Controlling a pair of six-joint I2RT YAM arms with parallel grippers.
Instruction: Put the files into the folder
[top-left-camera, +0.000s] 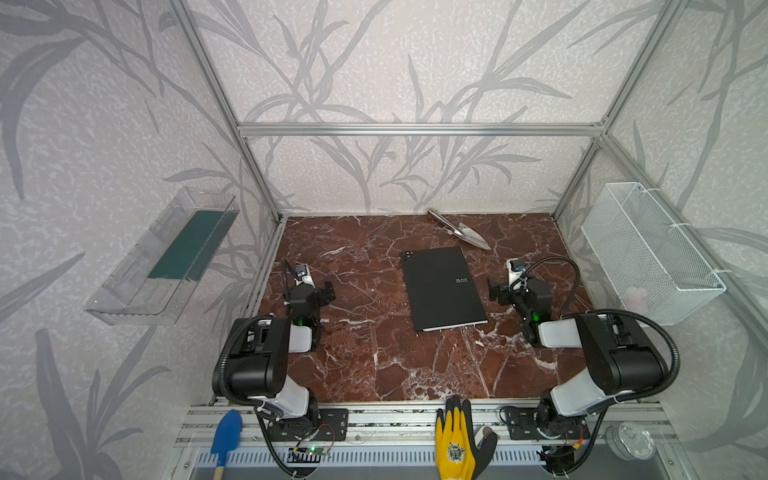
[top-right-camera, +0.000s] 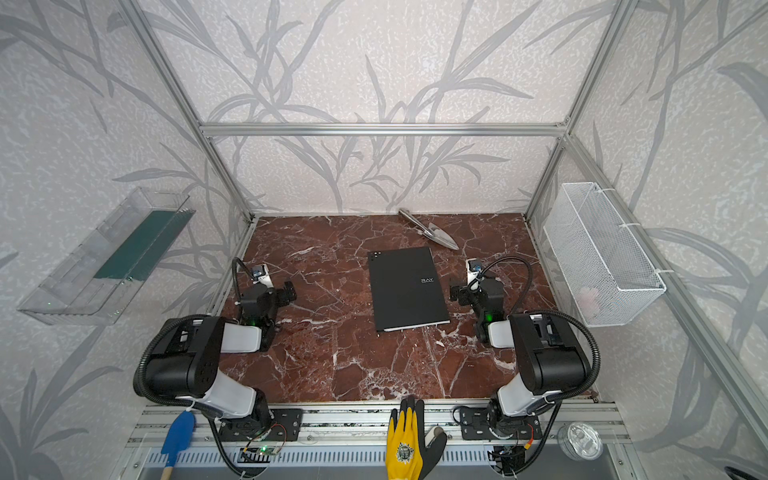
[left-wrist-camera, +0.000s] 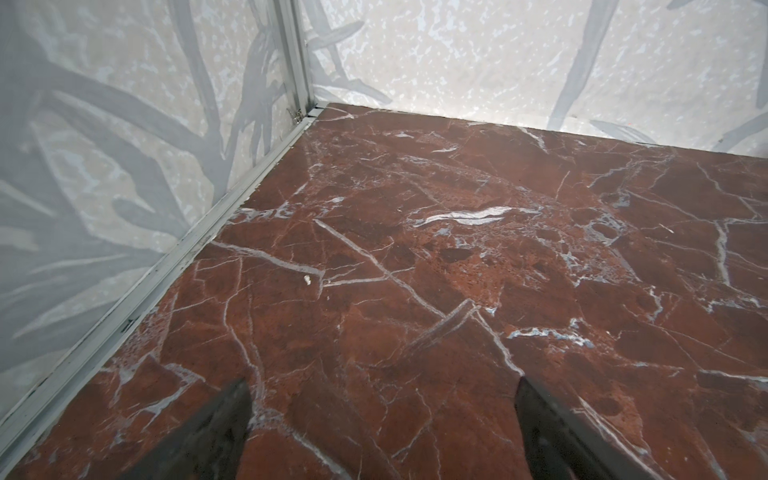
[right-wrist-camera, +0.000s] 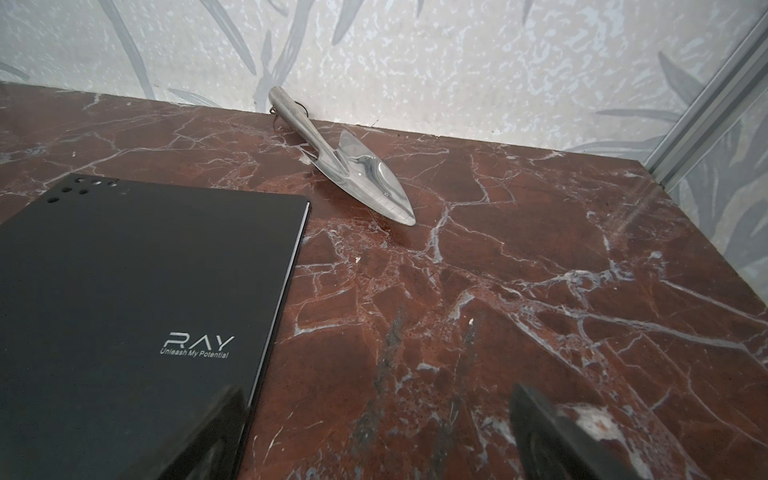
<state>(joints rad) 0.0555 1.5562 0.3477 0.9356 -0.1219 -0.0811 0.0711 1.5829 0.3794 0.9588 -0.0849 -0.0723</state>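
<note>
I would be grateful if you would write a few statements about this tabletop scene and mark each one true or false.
1. The thin matte-black rectangular folder lies closed and flat on the red marble table. True.
2. The right gripper is shut on the folder. False: its jaws stand open and hold nothing.
3. The shiny silver metal trowel lies behind the folder, apart from it. True.
4. The left gripper holds a white paper sheet. False: it is open and empty.
5. The white wire-mesh basket stands on the table. False: it hangs above the table, at the right side.
</note>
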